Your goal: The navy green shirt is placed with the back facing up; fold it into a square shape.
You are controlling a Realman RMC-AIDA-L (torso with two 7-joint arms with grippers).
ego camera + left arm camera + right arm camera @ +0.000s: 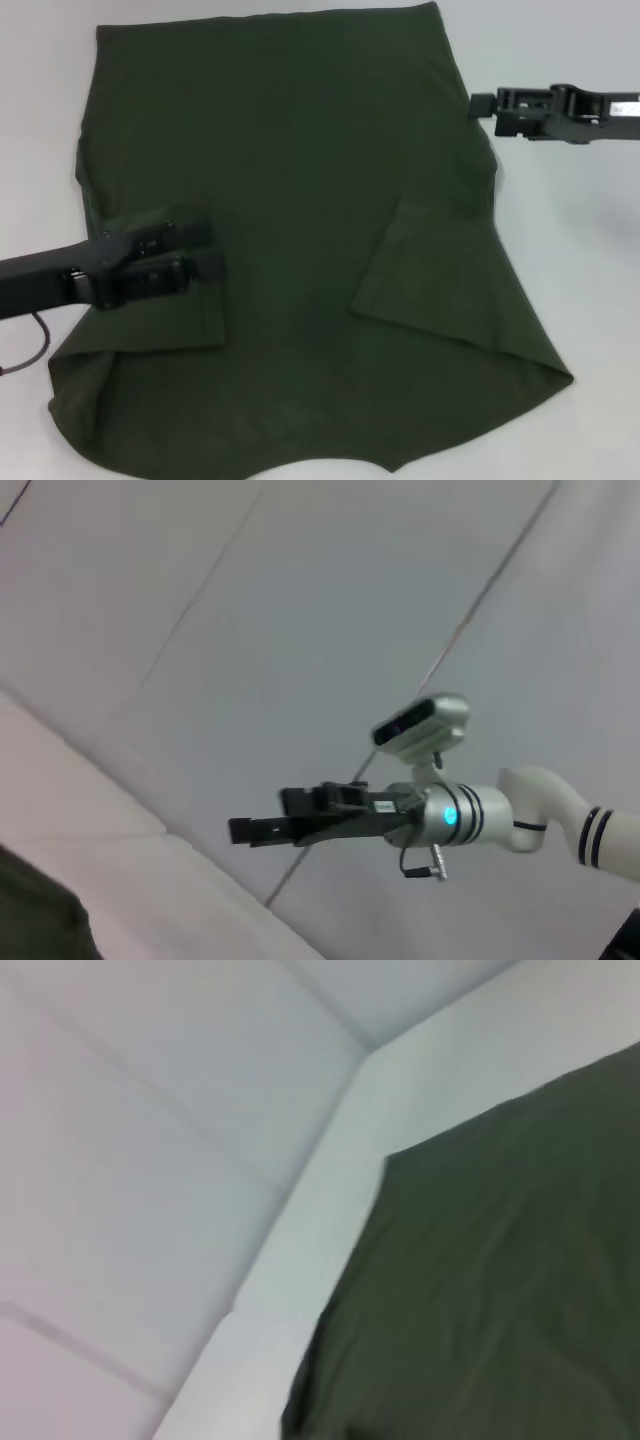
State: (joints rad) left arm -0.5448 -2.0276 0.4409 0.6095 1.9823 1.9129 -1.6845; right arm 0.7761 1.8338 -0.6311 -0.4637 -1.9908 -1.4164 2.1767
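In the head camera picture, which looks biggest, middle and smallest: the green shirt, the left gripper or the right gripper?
1. The navy green shirt, by far.
2. The left gripper.
3. The right gripper.
The grippers' order is unsure: the left one may simply sit nearer the camera.

The navy green shirt (300,200) is a plain dark olive green all over, with no print or pattern on the side that shows. It fills most of the frame on a plain white tabletop (590,260). The left tool (205,250) at lower left and the right tool (480,105) at upper right are both black.

In the left wrist view, the right arm (530,815) at lower right is white with black bands and a small blue light.
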